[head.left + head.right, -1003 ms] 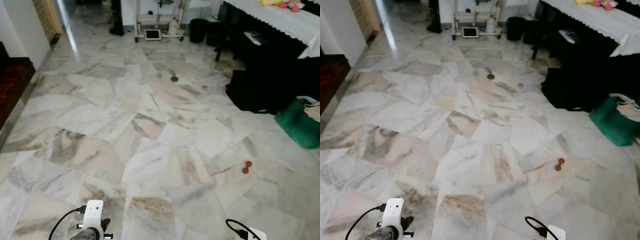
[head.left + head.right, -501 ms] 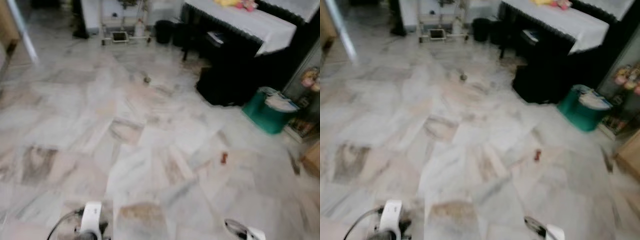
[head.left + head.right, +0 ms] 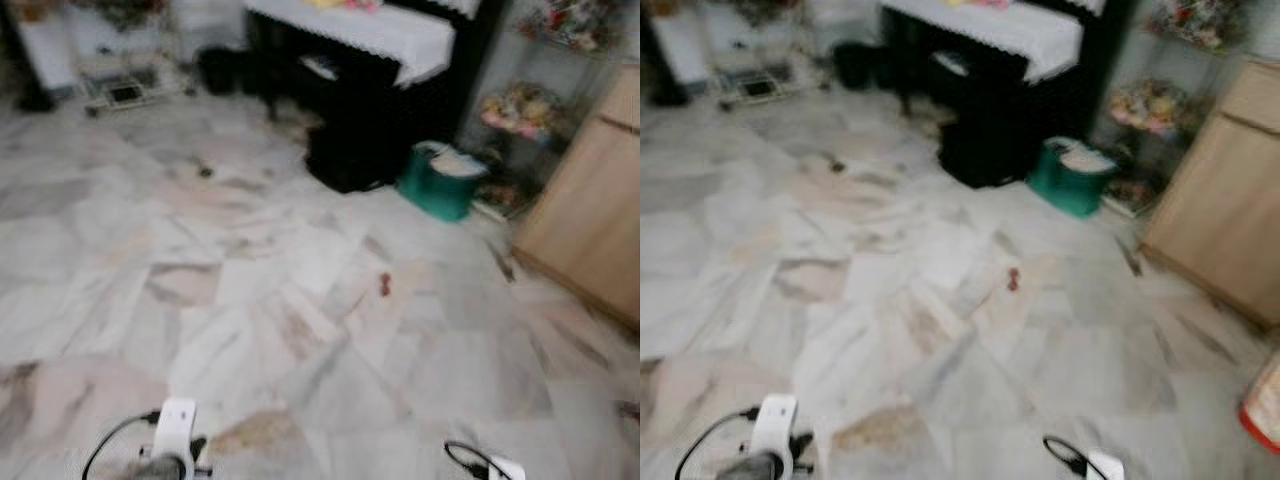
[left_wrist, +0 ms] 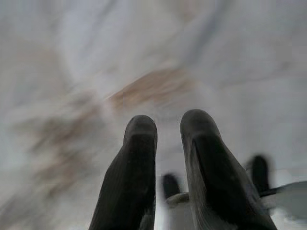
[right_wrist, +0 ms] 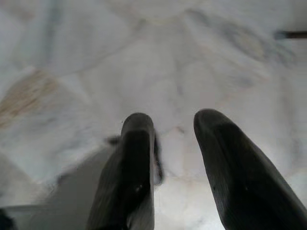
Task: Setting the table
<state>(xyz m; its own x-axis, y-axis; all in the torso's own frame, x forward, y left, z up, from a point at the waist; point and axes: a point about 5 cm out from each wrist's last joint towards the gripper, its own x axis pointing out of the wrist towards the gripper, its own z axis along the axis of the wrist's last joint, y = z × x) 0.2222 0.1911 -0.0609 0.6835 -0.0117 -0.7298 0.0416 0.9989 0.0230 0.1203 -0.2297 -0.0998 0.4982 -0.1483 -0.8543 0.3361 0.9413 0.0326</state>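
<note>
Left eye view: blurred marble floor [image 3: 300,300], with a green basket [image 3: 437,184] beside a dark piano [image 3: 380,110]. Both grippers, left gripper [image 4: 168,143] and right gripper [image 5: 175,153], are held parted and empty. A small red object [image 3: 385,284] lying before the basket could be trodden on.

1. Both of my eye views are soft with motion blur; the marble floor [image 3: 300,300] smears and its veins lose their edges.
2. Light is even and fairly bright, paling the floor, with no hard glare.
3. The black furniture [image 3: 370,130] under the white cloth reads as a dark, detailless mass.
4. In my wrist views the fingers [image 4: 134,172] of each claw are dark and the floor beyond is blurred; a soft shadow lies beneath my right claw [image 5: 175,143].
</note>
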